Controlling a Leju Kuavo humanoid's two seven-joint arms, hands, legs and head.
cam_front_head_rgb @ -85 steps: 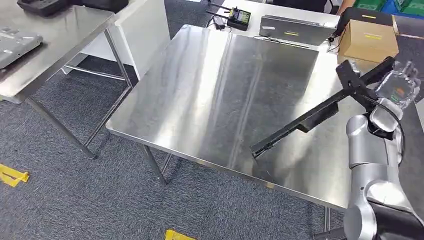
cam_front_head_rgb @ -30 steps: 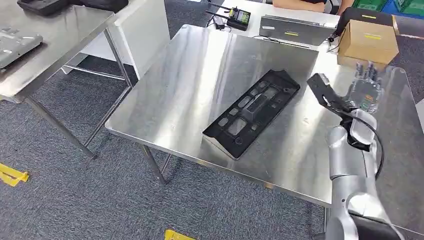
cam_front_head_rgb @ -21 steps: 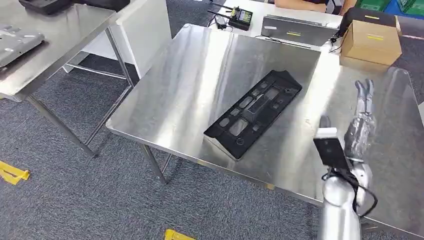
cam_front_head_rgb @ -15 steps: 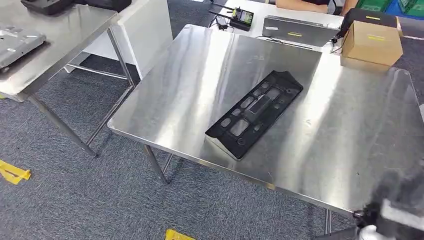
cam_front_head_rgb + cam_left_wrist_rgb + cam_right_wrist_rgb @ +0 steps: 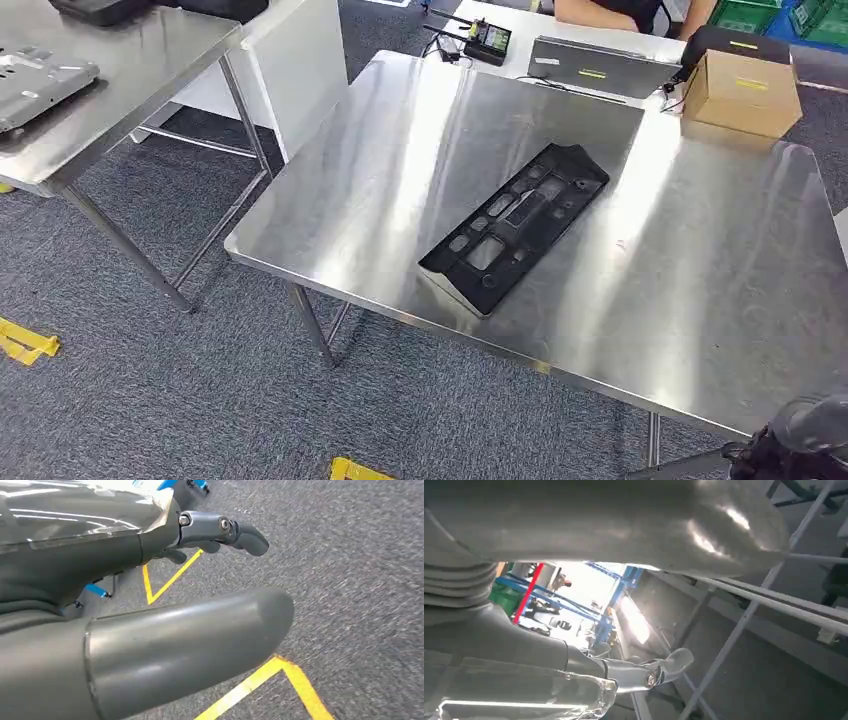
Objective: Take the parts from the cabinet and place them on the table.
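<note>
A long black perforated part (image 5: 517, 224) lies diagonally, flat on the steel counter (image 5: 700, 300), near its middle.

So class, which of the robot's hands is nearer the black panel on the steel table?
Right, probably. The right hand hangs below the table that holds the black panel; the left hand hangs over carpet.

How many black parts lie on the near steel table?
1. The black part lies flat near the middle of the table, set diagonally. Nothing on this table could hide another.
</note>
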